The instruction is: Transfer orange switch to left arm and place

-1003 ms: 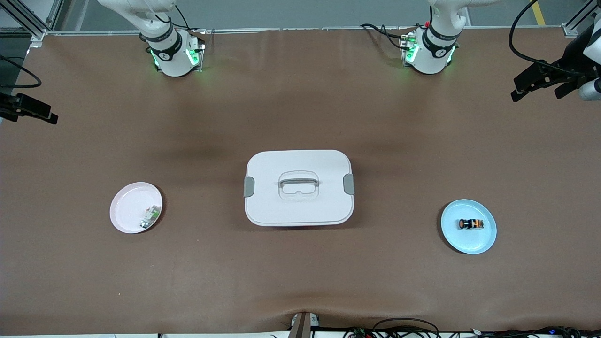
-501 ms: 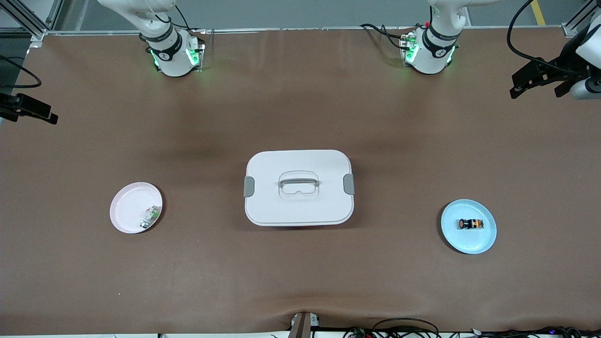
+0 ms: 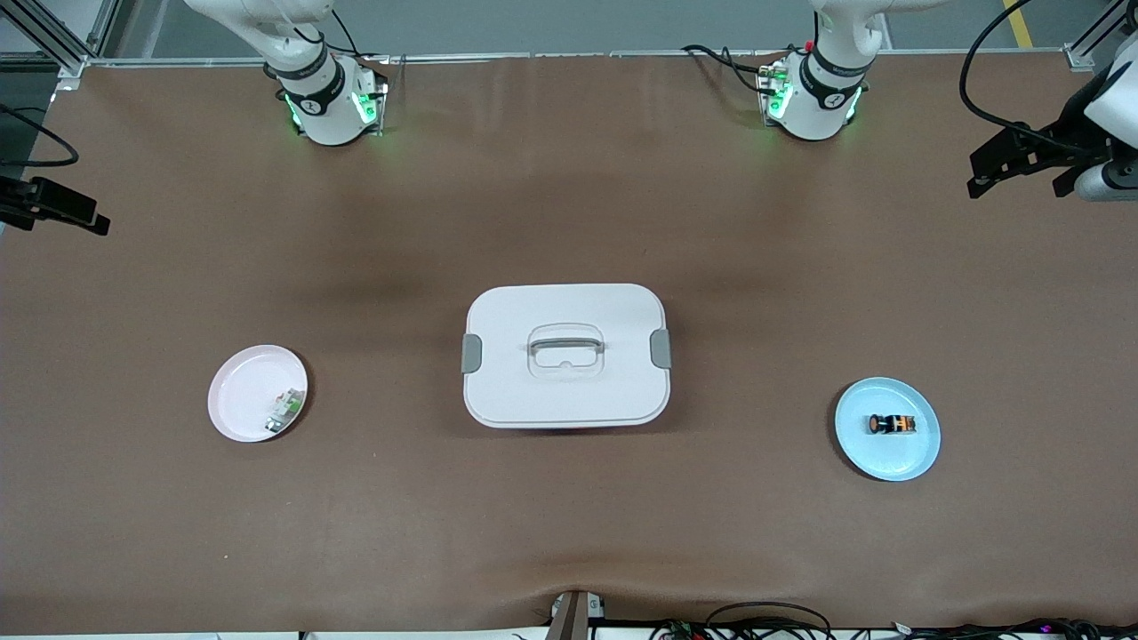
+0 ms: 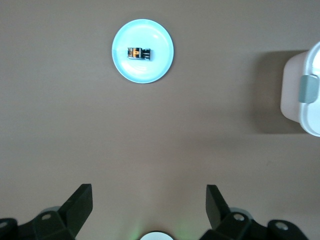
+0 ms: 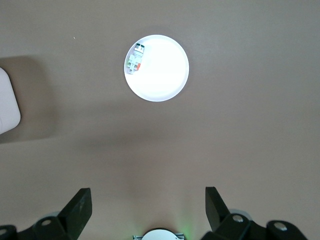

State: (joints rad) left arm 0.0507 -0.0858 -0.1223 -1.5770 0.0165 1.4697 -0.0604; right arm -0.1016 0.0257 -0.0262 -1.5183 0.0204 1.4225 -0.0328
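The orange switch (image 3: 892, 424) lies on a blue plate (image 3: 916, 458), at 3 o'clock from the box (image 3: 565, 391). The left end effector (image 4: 148, 200) and the right end effector (image 5: 148, 200) hang spread over bare tabletop (image 3: 569, 533).

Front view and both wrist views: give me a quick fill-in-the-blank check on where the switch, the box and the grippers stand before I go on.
1. The orange switch lies on the ____ plate.
2. The box stands between the two plates with its lid ____.
3. The green-and-white component lies on the ____ plate.
4. The left gripper and the right gripper are both ____ and hold nothing.

Missing words: blue; on; pink; open
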